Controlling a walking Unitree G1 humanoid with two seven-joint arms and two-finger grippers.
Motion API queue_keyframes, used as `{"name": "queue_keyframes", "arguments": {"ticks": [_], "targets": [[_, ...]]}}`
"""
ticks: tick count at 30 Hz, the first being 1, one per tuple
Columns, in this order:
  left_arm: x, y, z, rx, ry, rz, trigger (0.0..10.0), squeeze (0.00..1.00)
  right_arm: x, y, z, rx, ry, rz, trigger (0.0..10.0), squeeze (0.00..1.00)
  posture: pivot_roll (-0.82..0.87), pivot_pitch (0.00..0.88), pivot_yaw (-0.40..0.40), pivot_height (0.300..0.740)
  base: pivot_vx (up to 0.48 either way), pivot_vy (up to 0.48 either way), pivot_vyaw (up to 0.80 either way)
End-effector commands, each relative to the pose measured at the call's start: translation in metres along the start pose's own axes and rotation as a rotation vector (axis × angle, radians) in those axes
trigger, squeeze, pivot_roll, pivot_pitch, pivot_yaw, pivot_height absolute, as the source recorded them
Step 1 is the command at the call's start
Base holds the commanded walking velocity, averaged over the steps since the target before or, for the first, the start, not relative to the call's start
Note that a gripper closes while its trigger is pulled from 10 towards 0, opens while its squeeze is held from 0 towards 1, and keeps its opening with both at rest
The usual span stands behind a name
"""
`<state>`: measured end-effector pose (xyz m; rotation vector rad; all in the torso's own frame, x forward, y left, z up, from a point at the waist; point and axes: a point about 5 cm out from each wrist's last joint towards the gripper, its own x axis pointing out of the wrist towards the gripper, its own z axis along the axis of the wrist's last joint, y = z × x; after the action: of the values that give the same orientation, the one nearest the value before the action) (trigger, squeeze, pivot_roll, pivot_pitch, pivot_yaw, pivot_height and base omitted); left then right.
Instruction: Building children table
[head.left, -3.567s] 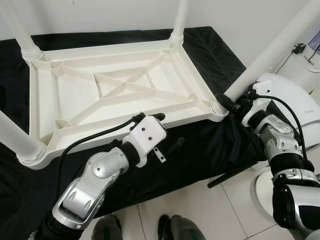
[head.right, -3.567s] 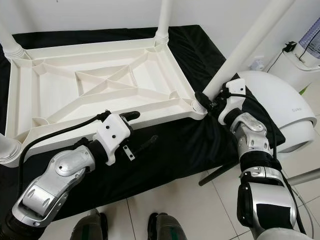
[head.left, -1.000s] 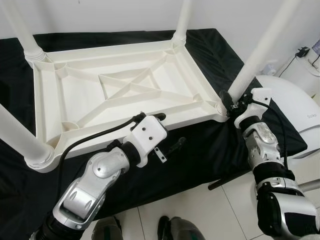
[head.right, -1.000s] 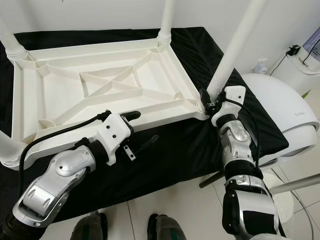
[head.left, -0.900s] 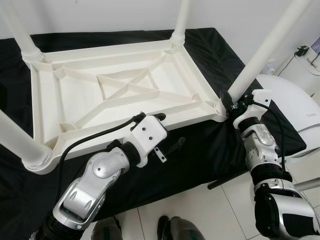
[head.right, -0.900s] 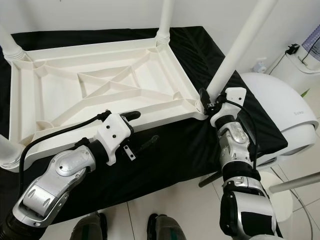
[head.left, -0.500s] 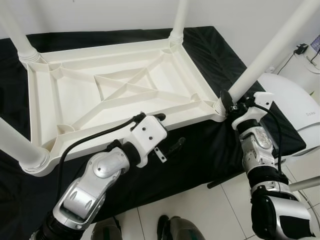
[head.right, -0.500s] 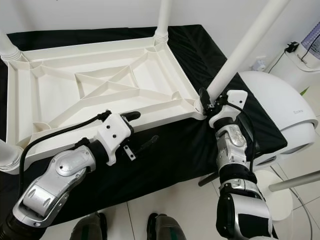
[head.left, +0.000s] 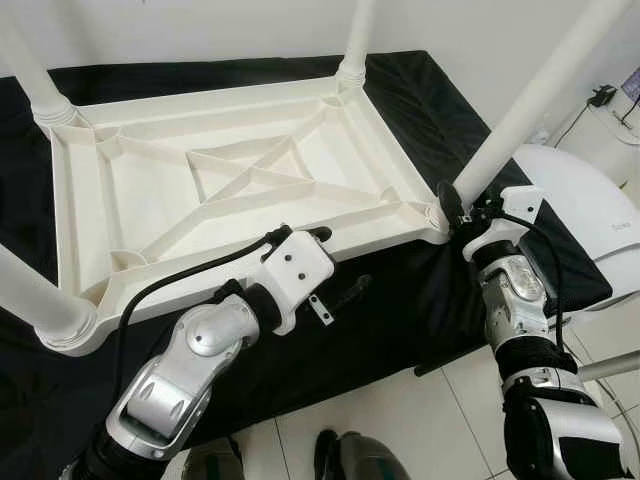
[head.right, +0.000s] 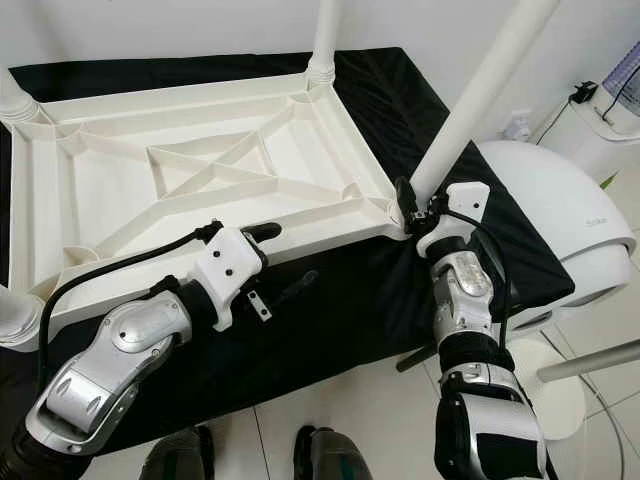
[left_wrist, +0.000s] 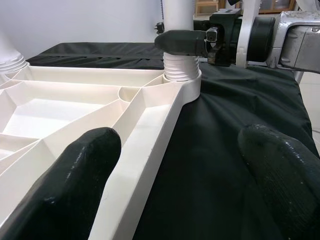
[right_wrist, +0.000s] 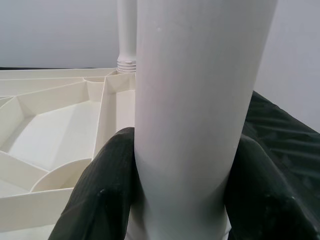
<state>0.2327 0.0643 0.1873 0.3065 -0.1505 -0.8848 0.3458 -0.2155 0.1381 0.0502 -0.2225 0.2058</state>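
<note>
A white plastic table top (head.left: 150, 190) lies upside down on a black cloth, ribs up, with a white leg at each corner. My right gripper (head.left: 452, 205) is shut on the near-right leg (head.left: 530, 100) just above its threaded socket; its black fingers (right_wrist: 100, 195) hug the tube (right_wrist: 195, 100). My left gripper (head.left: 335, 262) hangs open at the near long rim (left_wrist: 145, 135) of the table top, one finger (left_wrist: 75, 185) over the rim and the other over the cloth, holding nothing.
The black cloth (head.left: 420, 290) covers a low platform that ends at a tiled floor (head.left: 400, 420). A white rounded appliance (head.left: 590, 220) stands close on the right, with a plug and cable (head.left: 600, 97) behind it. A black rod (head.left: 440, 360) sticks out below the cloth edge.
The near-right leg has rocked a little in its socket, first more upright, then leaning right again, with my right gripper staying on it. My right elbow has drawn inward. The left arm has kept still.
</note>
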Motion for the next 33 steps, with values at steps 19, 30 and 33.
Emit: {"name": "queue_keyframes", "arguments": {"ticks": [19, 30, 33], "targets": [[-0.002, -0.003, 0.005, 0.0, -0.014, -0.031, 10.0, 0.0, -0.042, -0.003, -0.055, 0.014, 0.251, -0.033, 10.0, 0.0, 0.02, 0.151, -0.059, 0.74, 0.0, 0.0, 0.0], [-0.001, -0.002, 0.006, 0.001, -0.017, -0.029, 10.0, 0.0, -0.037, -0.004, -0.053, 0.052, 0.246, -0.136, 10.0, 0.0, 0.02, 0.154, -0.06, 0.74, 0.0, 0.0, 0.0], [-0.001, -0.002, 0.006, 0.001, -0.017, -0.029, 10.0, 0.0, -0.035, -0.002, -0.051, 0.05, 0.228, -0.193, 10.0, 0.0, 0.02, 0.154, -0.059, 0.74, 0.0, 0.0, 0.0]]}}
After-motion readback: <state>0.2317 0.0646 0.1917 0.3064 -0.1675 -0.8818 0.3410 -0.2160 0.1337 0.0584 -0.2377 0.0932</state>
